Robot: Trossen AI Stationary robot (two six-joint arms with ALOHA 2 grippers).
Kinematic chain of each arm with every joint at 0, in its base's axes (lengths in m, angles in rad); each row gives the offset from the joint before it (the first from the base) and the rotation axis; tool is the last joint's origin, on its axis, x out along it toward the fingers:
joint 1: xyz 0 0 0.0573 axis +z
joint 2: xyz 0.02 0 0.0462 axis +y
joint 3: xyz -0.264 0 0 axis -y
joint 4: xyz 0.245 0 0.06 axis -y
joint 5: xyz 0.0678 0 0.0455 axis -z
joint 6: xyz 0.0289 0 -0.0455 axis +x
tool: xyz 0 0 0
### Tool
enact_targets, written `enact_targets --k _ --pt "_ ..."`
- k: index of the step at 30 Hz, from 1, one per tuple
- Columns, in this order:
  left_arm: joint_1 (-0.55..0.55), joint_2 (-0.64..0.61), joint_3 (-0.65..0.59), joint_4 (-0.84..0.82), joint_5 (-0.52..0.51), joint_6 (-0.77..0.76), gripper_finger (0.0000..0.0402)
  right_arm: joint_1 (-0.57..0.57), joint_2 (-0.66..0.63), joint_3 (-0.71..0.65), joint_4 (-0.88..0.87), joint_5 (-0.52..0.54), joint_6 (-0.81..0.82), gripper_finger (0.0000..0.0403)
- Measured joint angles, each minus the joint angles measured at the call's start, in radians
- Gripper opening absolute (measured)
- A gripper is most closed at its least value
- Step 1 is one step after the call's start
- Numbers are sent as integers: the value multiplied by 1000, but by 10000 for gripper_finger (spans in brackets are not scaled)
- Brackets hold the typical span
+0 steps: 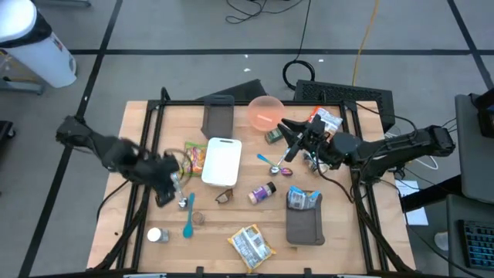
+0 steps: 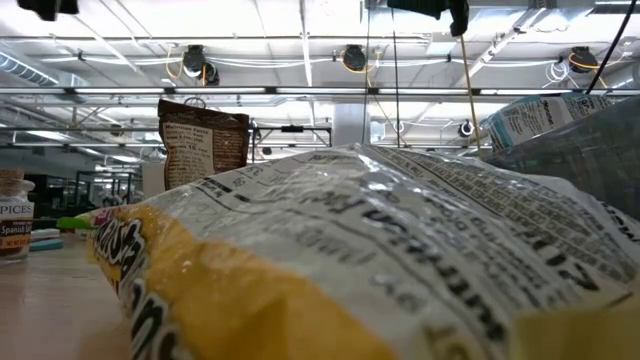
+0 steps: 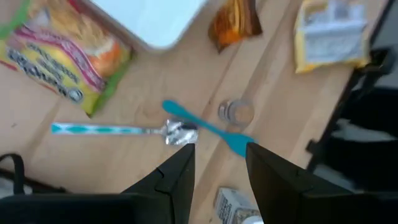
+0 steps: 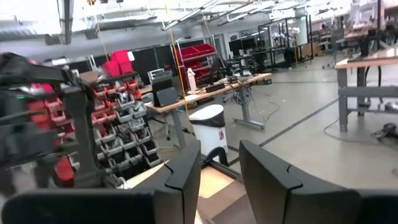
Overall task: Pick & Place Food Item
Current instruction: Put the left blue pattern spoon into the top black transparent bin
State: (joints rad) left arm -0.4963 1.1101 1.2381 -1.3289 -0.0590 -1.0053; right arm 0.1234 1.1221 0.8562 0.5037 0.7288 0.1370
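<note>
Left gripper (image 3: 217,165) open, noodle packet (image 3: 62,46) near, apart

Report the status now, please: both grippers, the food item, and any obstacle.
Left gripper open, empty, above the teal spatula. Right gripper open, empty, raised. Noodle packet lies untouched on the table. Nothing blocks it.

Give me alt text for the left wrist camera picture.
The left gripper, fingers apart and empty, hovers over a wooden table, high above a teal spatula and a teal-handled spoon. A yellow-green snack packet and white cutting board lie beyond.
</note>
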Motion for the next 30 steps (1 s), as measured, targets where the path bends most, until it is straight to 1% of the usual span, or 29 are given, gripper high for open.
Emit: enact_targets --k 3,6,8,11,16,22,26,30 --pt "-113 85 0 5 -76 -94 149 0 0 0 0 0 -20 102" --pt "-201 170 0 26 -149 -167 149 0 -5 0 0 -1 -26 102" --pt "-243 224 0 44 -181 -213 149 2 -17 0 -6 -6 -26 102" --pt "-283 298 0 70 -197 -254 150 2 -34 0 -22 -60 -25 102" --pt "-305 411 0 75 -190 -242 150 3 -59 0 -86 -167 29 102" --pt "-304 489 0 78 -180 -223 150 3 -82 0 -198 -263 130 102" --pt "-304 531 -1 80 -185 -218 150 4 -84 0 -238 -294 174 102" --pt "-305 547 -40 110 -169 -204 150 9 -84 0 -243 -312 169 102"
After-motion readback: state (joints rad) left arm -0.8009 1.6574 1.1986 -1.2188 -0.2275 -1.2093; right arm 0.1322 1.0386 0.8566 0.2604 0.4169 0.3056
